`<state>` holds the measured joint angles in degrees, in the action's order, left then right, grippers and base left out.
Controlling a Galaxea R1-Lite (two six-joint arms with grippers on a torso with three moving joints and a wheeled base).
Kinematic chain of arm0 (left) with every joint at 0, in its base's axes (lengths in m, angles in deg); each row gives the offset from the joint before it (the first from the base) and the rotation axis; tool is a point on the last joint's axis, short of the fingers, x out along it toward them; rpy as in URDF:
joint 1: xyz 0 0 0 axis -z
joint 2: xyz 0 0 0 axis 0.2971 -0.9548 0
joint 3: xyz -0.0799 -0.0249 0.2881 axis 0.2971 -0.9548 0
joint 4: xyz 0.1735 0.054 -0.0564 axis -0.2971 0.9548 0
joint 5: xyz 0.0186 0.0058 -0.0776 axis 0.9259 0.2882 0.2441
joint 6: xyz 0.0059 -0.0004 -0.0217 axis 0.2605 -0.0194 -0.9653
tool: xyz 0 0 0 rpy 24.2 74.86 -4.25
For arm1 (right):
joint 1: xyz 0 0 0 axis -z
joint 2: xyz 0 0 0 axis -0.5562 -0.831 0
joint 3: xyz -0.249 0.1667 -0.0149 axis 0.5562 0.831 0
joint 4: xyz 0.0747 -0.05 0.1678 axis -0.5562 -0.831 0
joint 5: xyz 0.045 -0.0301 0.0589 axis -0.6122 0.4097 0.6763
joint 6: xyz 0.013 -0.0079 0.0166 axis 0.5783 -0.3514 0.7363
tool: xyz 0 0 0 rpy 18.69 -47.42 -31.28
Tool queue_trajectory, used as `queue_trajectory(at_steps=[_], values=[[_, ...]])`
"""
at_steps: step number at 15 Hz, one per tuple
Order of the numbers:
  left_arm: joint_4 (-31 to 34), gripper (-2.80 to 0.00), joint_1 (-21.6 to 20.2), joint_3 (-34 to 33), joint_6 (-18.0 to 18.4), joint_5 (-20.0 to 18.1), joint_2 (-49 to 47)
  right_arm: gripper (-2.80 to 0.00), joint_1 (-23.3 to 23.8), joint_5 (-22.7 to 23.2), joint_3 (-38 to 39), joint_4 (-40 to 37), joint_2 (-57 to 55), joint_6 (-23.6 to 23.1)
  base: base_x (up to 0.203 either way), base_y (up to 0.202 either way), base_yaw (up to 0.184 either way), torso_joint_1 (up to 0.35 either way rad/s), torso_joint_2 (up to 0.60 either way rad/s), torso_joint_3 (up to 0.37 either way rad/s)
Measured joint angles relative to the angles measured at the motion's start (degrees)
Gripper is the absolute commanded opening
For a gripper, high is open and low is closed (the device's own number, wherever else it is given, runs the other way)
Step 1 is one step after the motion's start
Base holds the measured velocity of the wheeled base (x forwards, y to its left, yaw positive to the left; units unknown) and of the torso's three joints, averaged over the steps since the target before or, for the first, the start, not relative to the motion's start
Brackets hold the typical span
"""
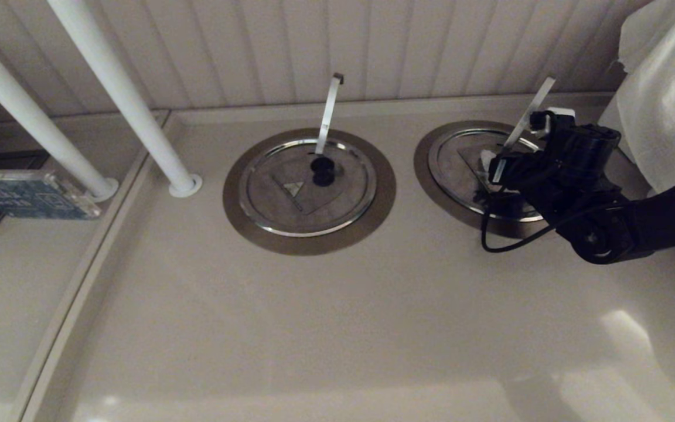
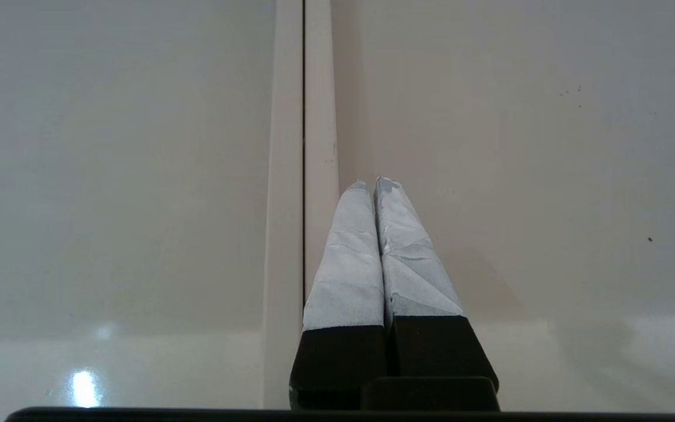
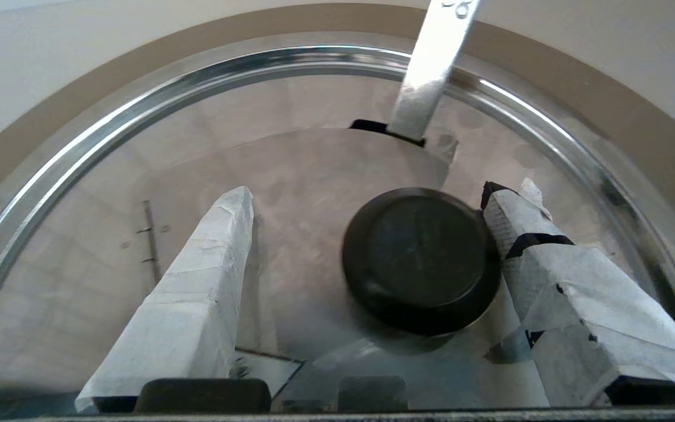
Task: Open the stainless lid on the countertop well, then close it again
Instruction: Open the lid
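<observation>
The stainless lid [image 1: 460, 158] lies flat on the right-hand countertop well, whose brushed collar [image 1: 425, 155] rings it; the dark hole is hidden. Its straight-tipped handle [image 1: 529, 111] leans up toward the back wall. My right gripper [image 1: 493, 176] hangs low over the lid. In the right wrist view this gripper [image 3: 372, 196] is open around the black knob [image 3: 422, 258]. One taped finger [image 3: 519, 223] touches the knob; the other [image 3: 208, 264] stands well apart. The lid [image 3: 314, 176], handle [image 3: 431, 70] and collar [image 3: 636, 135] also show there. My left gripper [image 2: 372, 181] is shut over a countertop seam.
A twin lid [image 1: 308, 187] with a hook-tipped handle [image 1: 329, 111] sits to the left. Two white poles [image 1: 120, 99] rise at the far left beside a blue packet [image 1: 27, 193]. A white cloth bundle [image 1: 665, 99] crowds the right edge. The panelled wall is close behind.
</observation>
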<state>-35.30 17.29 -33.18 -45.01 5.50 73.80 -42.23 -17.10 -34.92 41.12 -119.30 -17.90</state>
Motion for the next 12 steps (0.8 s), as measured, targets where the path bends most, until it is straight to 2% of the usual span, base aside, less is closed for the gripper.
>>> queue_trajectory(at_steps=[12], values=[[0.0, -2.8, 0.0, 0.0, 0.0, 0.0, 0.0, 0.0, -1.5, 0.0, 1.7, -0.6, 3.5, -0.2, 0.0, 0.0, 0.0, 0.0, 0.0, 0.0]])
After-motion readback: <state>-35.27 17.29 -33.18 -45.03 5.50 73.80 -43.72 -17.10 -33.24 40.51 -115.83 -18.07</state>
